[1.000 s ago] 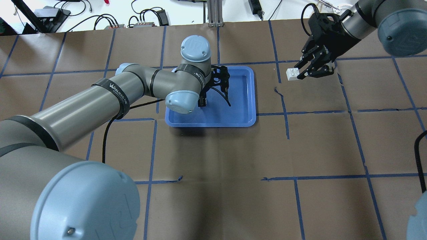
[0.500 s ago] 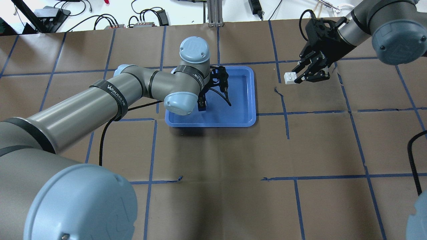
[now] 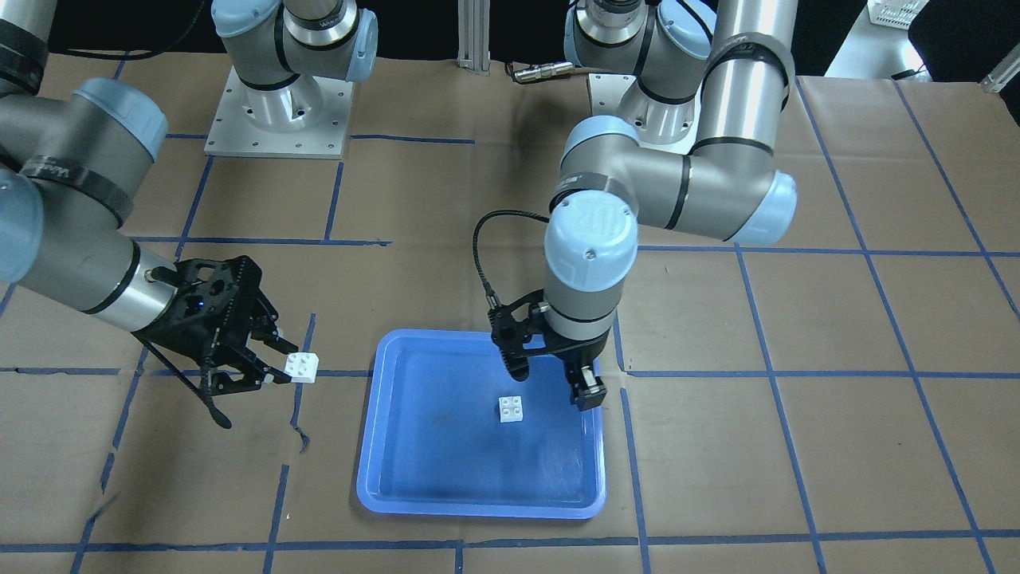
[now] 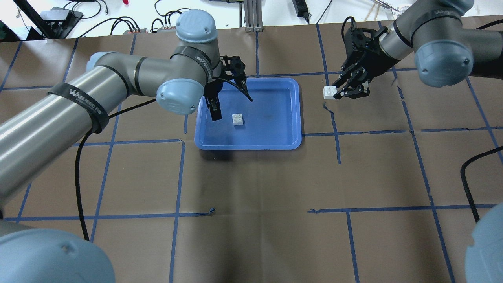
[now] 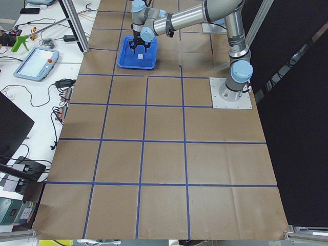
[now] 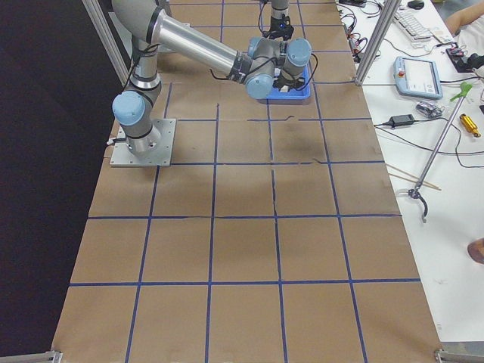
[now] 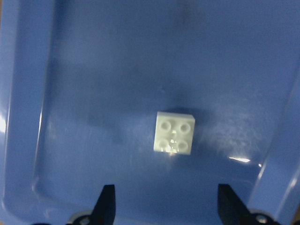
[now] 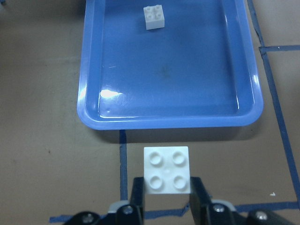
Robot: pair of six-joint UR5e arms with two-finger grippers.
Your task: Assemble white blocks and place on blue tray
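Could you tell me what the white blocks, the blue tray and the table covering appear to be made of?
White blocks (in tray, gripped): likely hard moulded plastic, matte; crisp edges, round studs.
Blue tray: likely smooth glossy plastic; bright glare spots, rounded rim.
Table covering: probably brown paper, matte; small tears and creases.

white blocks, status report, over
Left gripper open over loose block in blue tray. Right gripper shut on second block, outside tray. Not yet joined. No obstacle seen between.
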